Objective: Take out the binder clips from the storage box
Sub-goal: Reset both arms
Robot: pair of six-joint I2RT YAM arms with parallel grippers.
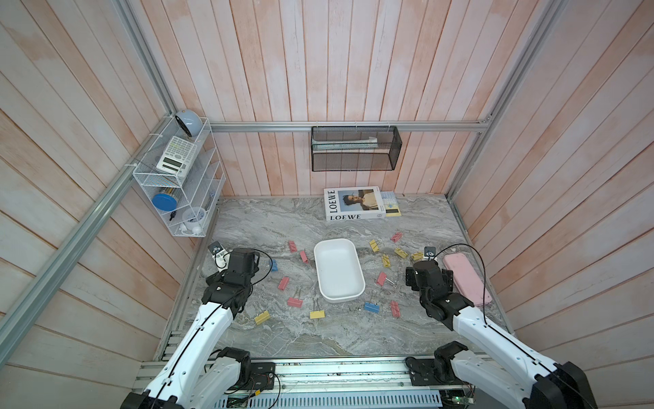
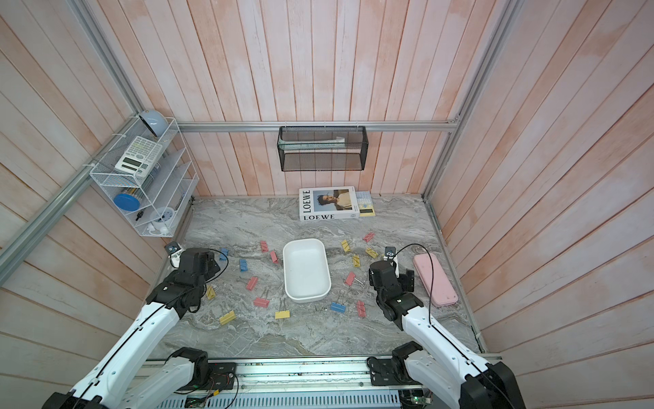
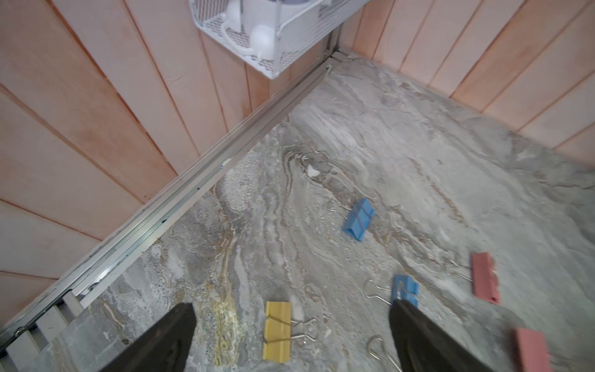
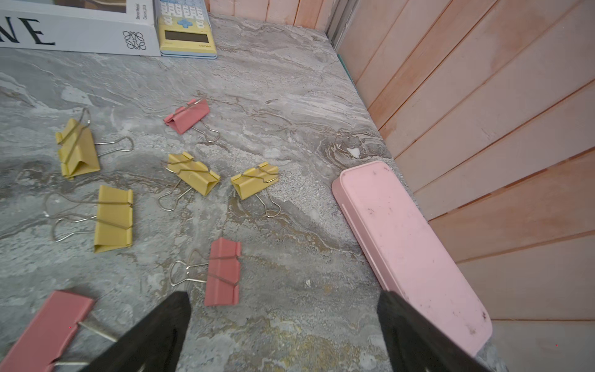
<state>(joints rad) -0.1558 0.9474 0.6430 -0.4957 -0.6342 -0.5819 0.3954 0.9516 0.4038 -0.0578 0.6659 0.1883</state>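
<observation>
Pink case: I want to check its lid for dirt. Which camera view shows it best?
The right wrist view: the pink case lies close and large, with dark specks visible on its lid. Both top views show it nearly whole but small. The left wrist view misses it.

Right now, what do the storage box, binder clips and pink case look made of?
Storage box: probably plastic, smooth white semi-matte, moulded rounded corners. Binder clips: likely painted sheet metal, matte pink, yellow, blue, crisp folds, shiny silvery wire handles. Pink case: plastic or coated metal, cannot tell; matte, scuffed with dark specks.
</observation>
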